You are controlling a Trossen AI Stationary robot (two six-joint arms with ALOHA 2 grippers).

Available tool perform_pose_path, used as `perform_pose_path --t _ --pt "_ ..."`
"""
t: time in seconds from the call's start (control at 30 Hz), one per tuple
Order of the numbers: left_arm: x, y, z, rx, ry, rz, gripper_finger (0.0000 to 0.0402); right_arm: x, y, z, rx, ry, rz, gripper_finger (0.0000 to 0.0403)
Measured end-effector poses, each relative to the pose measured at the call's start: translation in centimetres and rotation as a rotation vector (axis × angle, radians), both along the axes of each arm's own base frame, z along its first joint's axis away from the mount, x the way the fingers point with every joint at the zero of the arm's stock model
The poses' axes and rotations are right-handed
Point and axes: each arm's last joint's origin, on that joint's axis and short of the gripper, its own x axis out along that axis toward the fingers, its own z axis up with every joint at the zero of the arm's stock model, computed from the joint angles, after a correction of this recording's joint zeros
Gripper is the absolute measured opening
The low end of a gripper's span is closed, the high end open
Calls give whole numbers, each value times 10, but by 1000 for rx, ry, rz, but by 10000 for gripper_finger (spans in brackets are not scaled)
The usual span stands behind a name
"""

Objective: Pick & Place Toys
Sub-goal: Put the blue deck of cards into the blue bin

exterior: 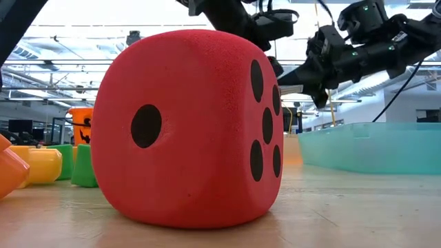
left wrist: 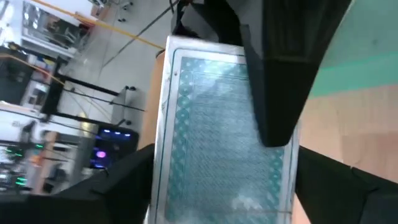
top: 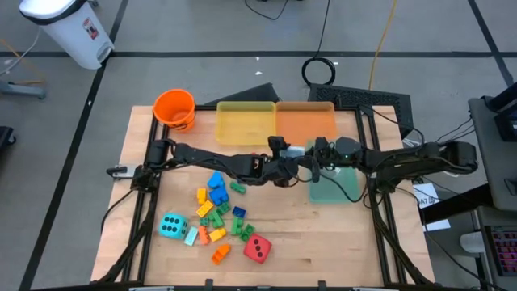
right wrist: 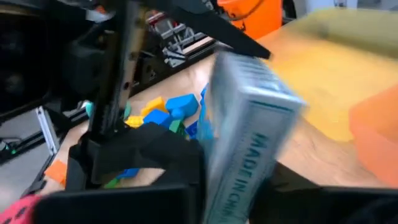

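Passing a card box [left wrist: 227, 137] between arms above the table, just left of the green tray [top: 343, 192].
Right gripper [top: 317, 155] pinches it; left gripper [top: 284, 167] is spread, so a weak grip could drop it outside.

Red die [exterior: 186, 127] is seen as matt, grainy foam w/ black dots; table [top: 323, 234] as pale wood w/ visible grain. Card box [right wrist: 249, 143] looks like printed cardboard, slight sheen; green tray [exterior: 375, 146] is seen as translucent smooth plastic, bricks [top: 216, 214] as glossy plastic.
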Motion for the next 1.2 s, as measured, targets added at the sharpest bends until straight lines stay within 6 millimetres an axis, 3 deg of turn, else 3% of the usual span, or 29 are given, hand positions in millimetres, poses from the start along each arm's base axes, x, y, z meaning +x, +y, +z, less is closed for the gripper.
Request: perform_pose_path --t 0.17,0.33,0.57,0.8,1.0,1.2 --pt "-6 0 7 -94 -39 35 391 -14 -1 14 -90 -21 16 27" --pt "-15 19 15 -304 -43 42 389 -37 -1 23 -113 34 -37 26" --pt "-17 42 15 -546 -26 -66 379 -69 11 3 10 335 -66 26" --pt "-14 44 18 -539 -64 -84 378 -82 21 -2 33 438 -152 26" --pt "-15 45 19 -537 -70 -78 378 -86 28 15 -21 488 -163 26" --pt "-16 45 22 -536 -75 -80 379 -93 35 57 -49 472 -54 26"
